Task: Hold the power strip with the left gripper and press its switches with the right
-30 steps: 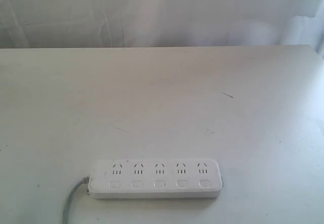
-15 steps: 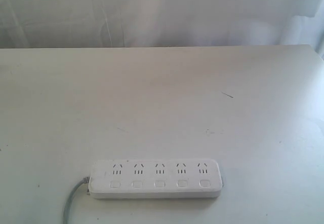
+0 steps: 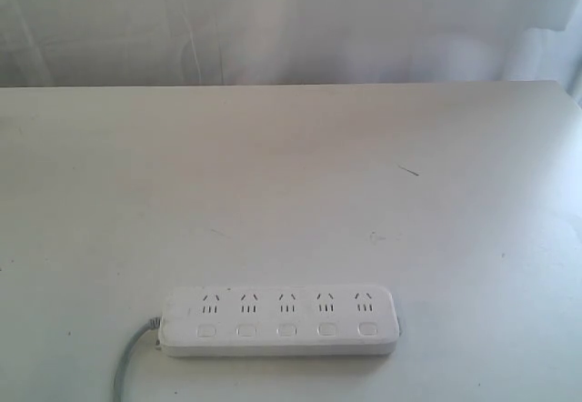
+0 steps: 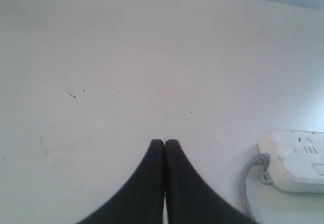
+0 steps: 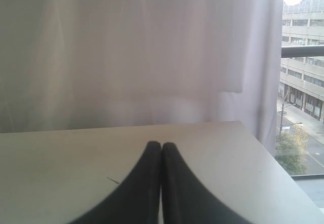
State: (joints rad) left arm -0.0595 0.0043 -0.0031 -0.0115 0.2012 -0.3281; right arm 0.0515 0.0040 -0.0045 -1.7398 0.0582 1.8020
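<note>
The white power strip lies flat near the table's front edge in the exterior view, its grey cord trailing off at its left end. Its row of small white switches runs along the near side. Neither arm shows in the exterior view. In the left wrist view my left gripper is shut and empty above bare table, with the power strip's cord end off to one side. My right gripper is shut and empty too, facing the table's far edge; the power strip is out of that view.
A white table fills the scene, backed by a pale curtain. A small dark mark sits right of centre. The right wrist view shows the table's corner and a window with buildings beyond.
</note>
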